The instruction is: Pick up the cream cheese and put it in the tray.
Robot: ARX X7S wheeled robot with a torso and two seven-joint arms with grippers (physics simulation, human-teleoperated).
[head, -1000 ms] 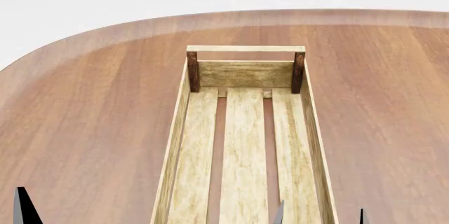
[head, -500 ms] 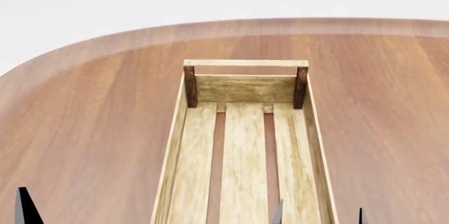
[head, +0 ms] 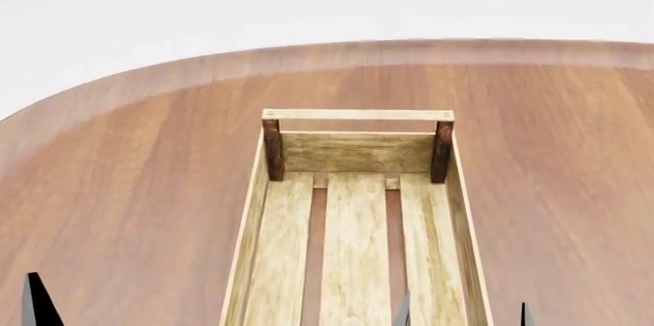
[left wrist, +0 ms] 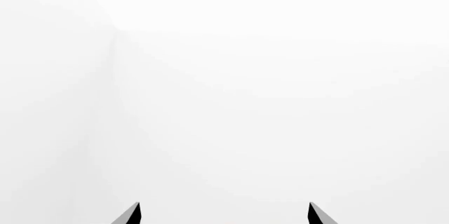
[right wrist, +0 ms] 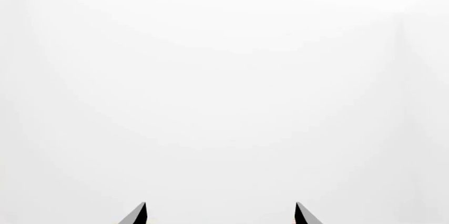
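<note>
The tray, a long light-wood crate with a slatted bottom and dark brown corner posts, lies lengthwise in the middle of the head view and holds nothing. The cream cheese is out of view in every frame. My right gripper shows only two dark fingertips at the lower edge, over the tray's near right part. One left fingertip pokes up at the lower left, over bare table. In the wrist views the left gripper and the right gripper each stand open against blank white, with nothing between the fingers.
The tray rests on a brown wooden table with a rounded far edge. Beyond it is plain white background. Both wrist views face only white.
The tray and table edge have slid down in the head view, so the camera has tilted up. The fingertips hold their places at the lower edge.
</note>
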